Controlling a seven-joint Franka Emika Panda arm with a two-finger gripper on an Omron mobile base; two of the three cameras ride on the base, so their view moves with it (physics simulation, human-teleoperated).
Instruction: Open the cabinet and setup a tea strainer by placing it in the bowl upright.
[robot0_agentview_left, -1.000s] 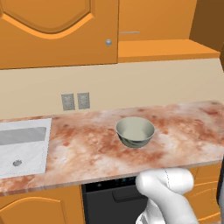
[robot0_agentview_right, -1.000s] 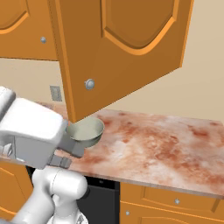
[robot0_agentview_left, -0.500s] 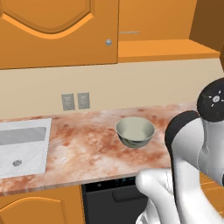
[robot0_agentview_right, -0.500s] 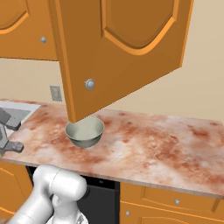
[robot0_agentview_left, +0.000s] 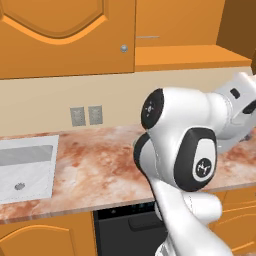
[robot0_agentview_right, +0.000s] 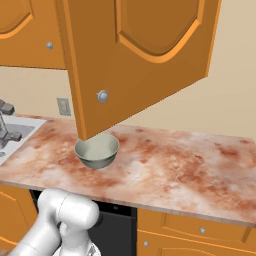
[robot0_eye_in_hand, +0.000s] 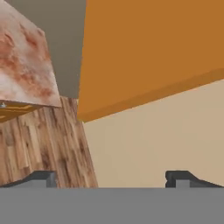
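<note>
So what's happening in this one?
A white robot arm is working at a kitchen counter. One cabinet door already stands swung open over the bowl, which sits empty on the counter. The gripper is open and holds nothing, pointing at a wall and an orange panel rather than the bowl. I cannot spot the tea strainer.

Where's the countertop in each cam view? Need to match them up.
Left base view: the countertop runs across the middle, partly behind the arm.
Right base view: it spans the lower half, with the bowl standing on it at left.
Hand view: a marbled slice of it sits in the top left corner, tilted.
Shared landmark: the sink set in its left end, in both base views.
</note>
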